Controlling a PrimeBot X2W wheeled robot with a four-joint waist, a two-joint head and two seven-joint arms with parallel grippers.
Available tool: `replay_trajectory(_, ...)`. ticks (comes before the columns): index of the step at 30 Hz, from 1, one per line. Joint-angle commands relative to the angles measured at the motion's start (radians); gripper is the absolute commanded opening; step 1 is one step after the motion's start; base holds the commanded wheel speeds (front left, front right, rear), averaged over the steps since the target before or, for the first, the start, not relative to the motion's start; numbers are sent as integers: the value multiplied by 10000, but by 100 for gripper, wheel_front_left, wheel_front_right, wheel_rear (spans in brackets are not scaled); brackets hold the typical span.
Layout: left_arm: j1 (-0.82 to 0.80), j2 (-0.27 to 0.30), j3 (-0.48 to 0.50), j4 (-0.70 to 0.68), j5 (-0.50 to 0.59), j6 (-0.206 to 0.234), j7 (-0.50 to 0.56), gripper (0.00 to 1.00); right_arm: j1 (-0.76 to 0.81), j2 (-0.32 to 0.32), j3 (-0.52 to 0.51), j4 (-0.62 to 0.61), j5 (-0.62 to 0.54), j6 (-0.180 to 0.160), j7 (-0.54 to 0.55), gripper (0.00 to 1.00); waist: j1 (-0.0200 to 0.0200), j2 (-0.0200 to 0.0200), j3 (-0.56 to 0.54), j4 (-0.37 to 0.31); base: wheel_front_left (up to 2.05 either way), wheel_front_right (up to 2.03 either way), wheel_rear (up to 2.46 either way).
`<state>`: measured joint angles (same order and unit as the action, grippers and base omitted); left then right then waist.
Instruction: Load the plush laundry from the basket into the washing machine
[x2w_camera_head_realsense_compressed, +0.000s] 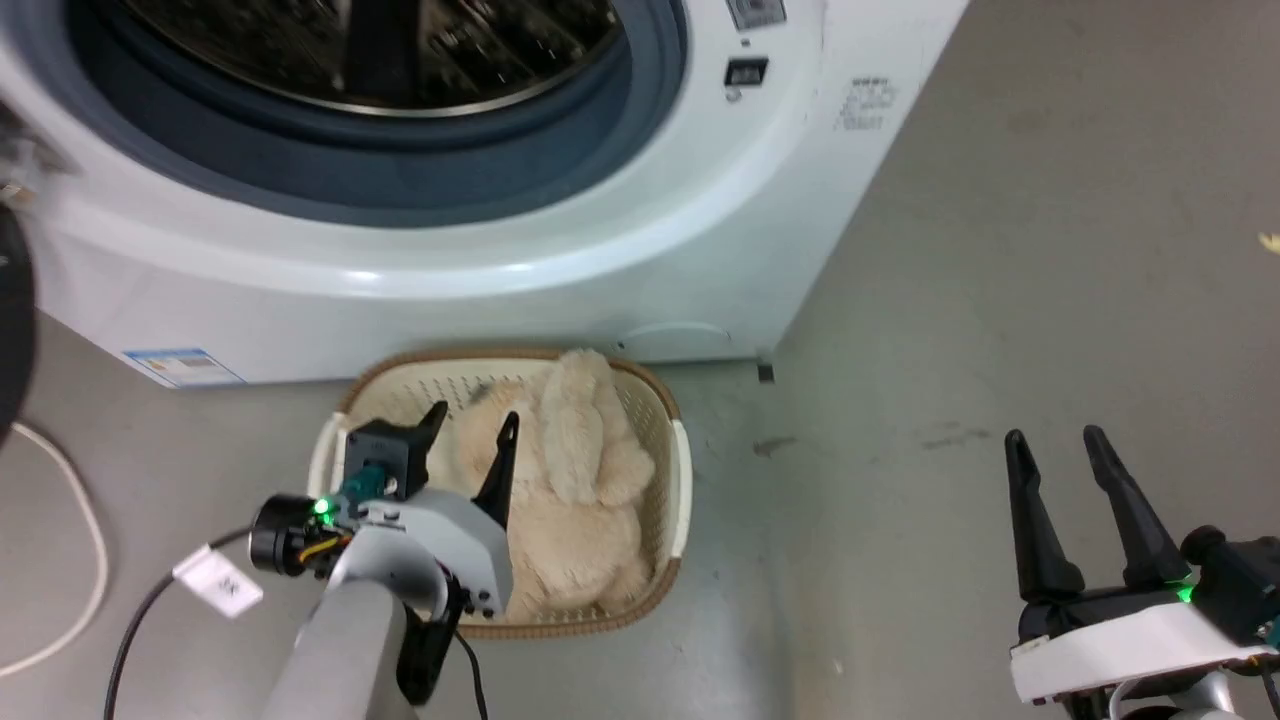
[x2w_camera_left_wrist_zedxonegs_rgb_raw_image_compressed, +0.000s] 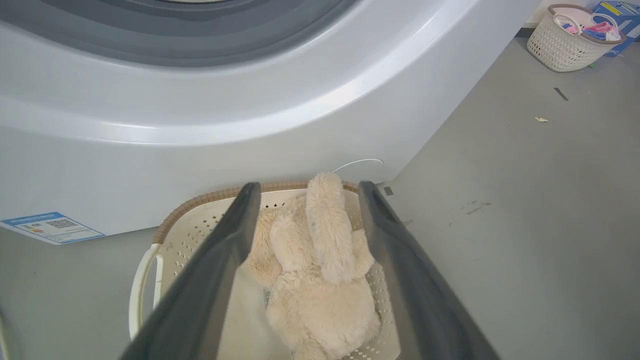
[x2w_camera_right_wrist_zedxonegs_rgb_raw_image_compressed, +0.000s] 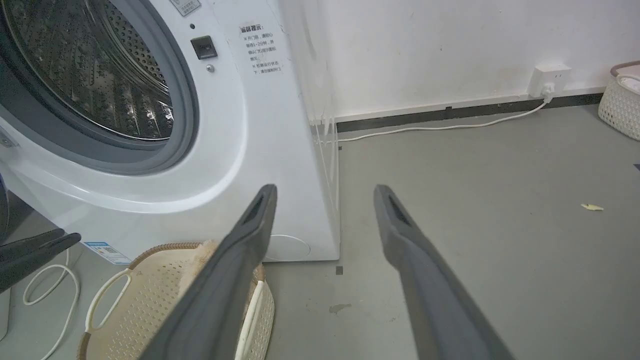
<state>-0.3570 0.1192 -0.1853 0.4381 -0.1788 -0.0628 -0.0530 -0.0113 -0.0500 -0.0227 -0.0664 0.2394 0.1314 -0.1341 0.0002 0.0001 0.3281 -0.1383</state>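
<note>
Here, in the head view, the large white front-loading washing machine (x2w_camera_head_realsense_compressed: 560, 250) stands with its round mouth open, a thick grey rubber seal (x2w_camera_head_realsense_compressed: 400, 170) ringing the shiny perforated steel drum (x2w_camera_head_realsense_compressed: 500, 50). On the smooth grey floor (x2w_camera_head_realsense_compressed: 1000, 250) just in front of it sits the cream perforated plastic basket (x2w_camera_head_realsense_compressed: 420, 395), oval, with a brown woven-look rim and white side handles. The fluffy beige plush toy (x2w_camera_head_realsense_compressed: 590, 470) lies slumped inside it, shaggy and soft. The left gripper (x2w_camera_head_realsense_compressed: 475, 413) hangs over the basket's left part, its two long dark tapered fingers parted and gripping nothing. The right gripper (x2w_camera_head_realsense_compressed: 1055, 434) is well apart to the right over bare floor, its fingers likewise spread and empty. A thin white cable (x2w_camera_head_realsense_compressed: 100, 545) loops on the floor at the left.

The left wrist view looks between its own matte grey fingers at the toy. One floppy limb lies lengthwise over the rounded body, reaching toward the far rim. The fingers frame the toy without closing on it. A blue-edged label (x2w_camera_left_wrist_zedxonegs_rgb_raw_image_compressed: 50, 227) is stuck low on the machine's glossy front, and a second pale lattice basket (x2w_camera_left_wrist_zedxonegs_rgb_raw_image_compressed: 565, 47) holding coloured cloth stands far off.

The right wrist view shows that gripper's fingers wide apart over the floor, the drum's dimpled steel at upper left, and a white wall socket (x2w_camera_right_wrist_zedxonegs_rgb_raw_image_compressed: 549, 77) with its cord running along the skirting.
</note>
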Motion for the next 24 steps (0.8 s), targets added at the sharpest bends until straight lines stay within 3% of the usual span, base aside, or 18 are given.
replay_trajectory(1, -494, 127, -120, 383, -159, -72, 150, 100, -202, -1, -34, -136, 209, -3, -118, 100, -2, -1, 502, -258, 0, 0, 0)
replay_trajectory(24, -2769, 653, -985, 3241, -768, 490, 2738, 100, -244, -2, 11, -473, 1654, -5, -576, 100, -2, -1, 2900, -1596, 0, 0, 0)
